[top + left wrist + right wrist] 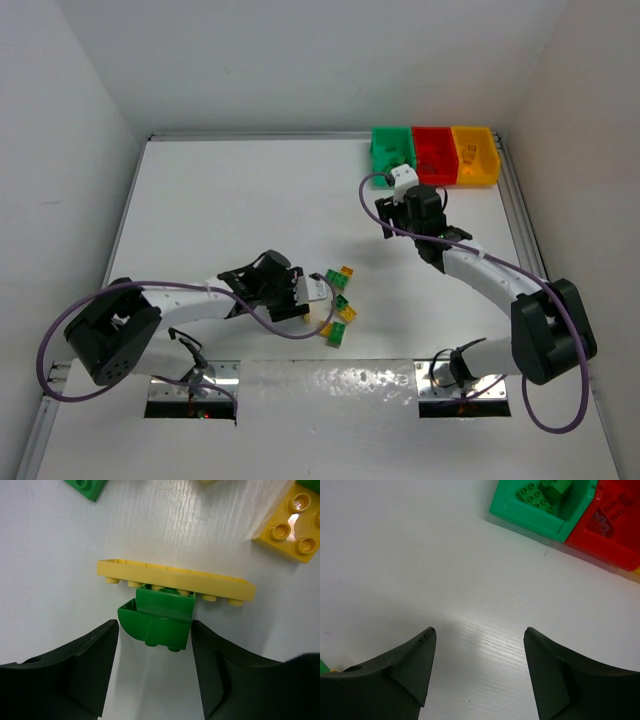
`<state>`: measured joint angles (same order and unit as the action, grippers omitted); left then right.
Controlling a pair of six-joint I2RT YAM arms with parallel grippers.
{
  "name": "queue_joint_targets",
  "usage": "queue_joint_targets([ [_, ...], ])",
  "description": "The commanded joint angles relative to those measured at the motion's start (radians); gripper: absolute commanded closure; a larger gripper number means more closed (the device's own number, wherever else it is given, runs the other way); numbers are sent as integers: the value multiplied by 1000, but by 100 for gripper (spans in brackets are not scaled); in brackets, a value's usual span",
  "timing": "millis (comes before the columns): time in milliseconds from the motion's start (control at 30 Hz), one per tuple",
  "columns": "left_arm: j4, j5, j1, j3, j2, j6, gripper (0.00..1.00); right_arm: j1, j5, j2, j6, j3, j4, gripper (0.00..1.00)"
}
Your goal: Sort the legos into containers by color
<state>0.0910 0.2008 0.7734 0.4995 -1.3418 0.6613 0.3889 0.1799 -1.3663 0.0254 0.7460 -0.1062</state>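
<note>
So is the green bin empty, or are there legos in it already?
Not empty. The right wrist view looks down into the green bin, and green legos are lying inside it.

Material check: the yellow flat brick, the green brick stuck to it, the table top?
Yellow flat brick: moulded plastic, smooth semi-gloss, studs along its edge. Green brick: same plastic look, soft highlights. Table: white, fine parallel streaks, likely laminate or painted board; unsure which.
</note>
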Motion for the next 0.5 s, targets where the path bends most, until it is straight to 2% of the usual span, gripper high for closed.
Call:
queue_joint_targets([
  [0, -10, 26, 9, 16, 0, 49, 43, 5, 13, 22, -19, 0, -12, 31],
  [67, -11, 28, 9, 16, 0, 55, 40, 7, 13, 22, -19, -4, -13, 31],
  [100, -10, 32, 9, 17, 0, 61, 34, 5, 15, 21, -19, -7, -15, 31],
  [200, -10, 25, 9, 30, 4, 87, 28, 7, 15, 18, -19, -5, -10, 31],
  [467, 101, 75, 9, 73, -3, 254, 26, 5, 13, 18, -55, -11, -9, 31],
])
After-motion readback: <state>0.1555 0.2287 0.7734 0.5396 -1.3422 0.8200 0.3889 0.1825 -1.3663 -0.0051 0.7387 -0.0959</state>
